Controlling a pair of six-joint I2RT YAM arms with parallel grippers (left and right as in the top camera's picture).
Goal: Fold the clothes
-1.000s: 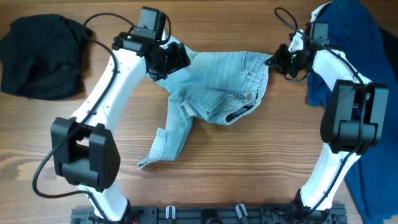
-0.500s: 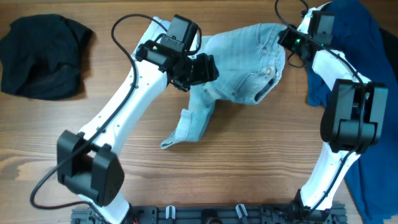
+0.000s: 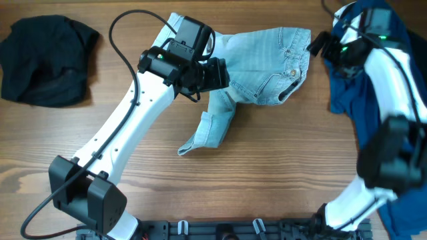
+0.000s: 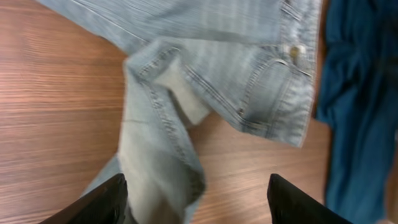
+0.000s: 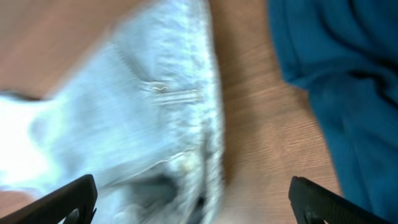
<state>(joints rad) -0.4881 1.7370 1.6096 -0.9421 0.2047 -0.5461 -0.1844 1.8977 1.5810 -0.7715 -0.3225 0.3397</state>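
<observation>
Shorts [image 3: 267, 60] have shifted right and toward the far edge of the tabletop [image 3: 280, 180] vs a second ago, with the trailing leg [image 3: 210, 130] dragged along. Right fingers [image 3: 320, 47] were pinched on the waistband [image 3: 305, 53] corner then. Now they've let go and sit just right of the shorts, spread wide (wrist view is blurred, but the two tips sit at opposite bottom corners, with the denim edge lying in the gap, not gripped).

Left fingers [image 3: 215, 73] hover over the shorts' left side, where the leg branches off. They're also spread wide: the wrist view shows one finger [image 4: 106, 202] just beside the folded leg and the other well apart from it over bare wood. No grip on the cloth that I can see.

Shorts state: pale-blue denim, lying crumpled. The waistband is at the right end with the button [image 3: 292, 72] facing up and a pocket opening just beside it. The loose leg slants away from the body toward the near side, hem at its end.

Dark-blue garment [image 3: 343, 100] is just right of the shorts with a strip of wood between them, and the right arm lies over it. Black garment [image 3: 43, 60] is well left of the shorts, bunched up, with neither arm touching it.
</observation>
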